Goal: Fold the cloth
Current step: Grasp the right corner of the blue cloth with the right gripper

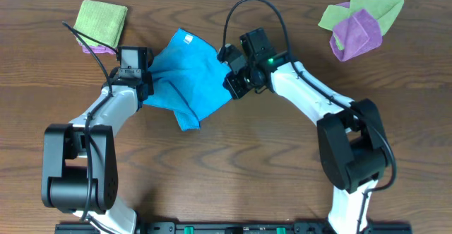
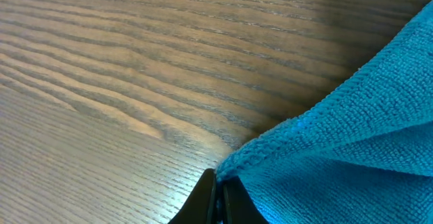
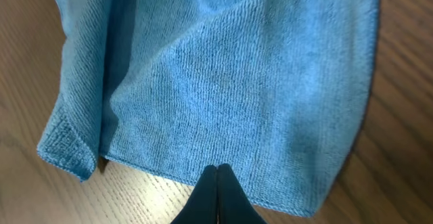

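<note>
Well apart from the work, a folded lime-green cloth lies at the desk's far left corner over a scrap of purple fabric. At the far right a second green cloth and a purple cloth sit in a loose heap. Nothing lies between them and the arms.

The sky-blue cloth is rumpled at the desk's middle, between both arms, its white tag at the far edge. Its pile is fine and looped (microfibre, with a stitched hem), and one corner is doubled over.

The left hand, fingers pressed together, pinches the cloth's left hem. The right hand, equally closed, nips its right hem. The desk is grained brown wood.
</note>
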Action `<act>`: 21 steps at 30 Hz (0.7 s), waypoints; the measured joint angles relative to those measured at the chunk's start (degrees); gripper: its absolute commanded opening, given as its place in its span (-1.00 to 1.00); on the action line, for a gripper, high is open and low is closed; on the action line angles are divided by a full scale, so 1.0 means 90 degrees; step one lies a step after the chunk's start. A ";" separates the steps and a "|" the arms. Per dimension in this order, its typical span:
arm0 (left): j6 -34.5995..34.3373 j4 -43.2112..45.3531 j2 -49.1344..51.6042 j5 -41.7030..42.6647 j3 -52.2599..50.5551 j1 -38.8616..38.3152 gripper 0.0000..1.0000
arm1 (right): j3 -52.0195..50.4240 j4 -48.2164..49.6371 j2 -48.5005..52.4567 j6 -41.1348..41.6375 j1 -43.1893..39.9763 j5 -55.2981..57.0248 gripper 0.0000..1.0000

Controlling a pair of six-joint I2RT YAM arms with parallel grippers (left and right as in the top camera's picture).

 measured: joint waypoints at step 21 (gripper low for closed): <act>-0.0180 -0.0306 0.0000 0.0318 0.0000 0.0000 -0.89 | 0.0000 0.0563 0.0656 0.0010 0.0044 0.0641 -0.97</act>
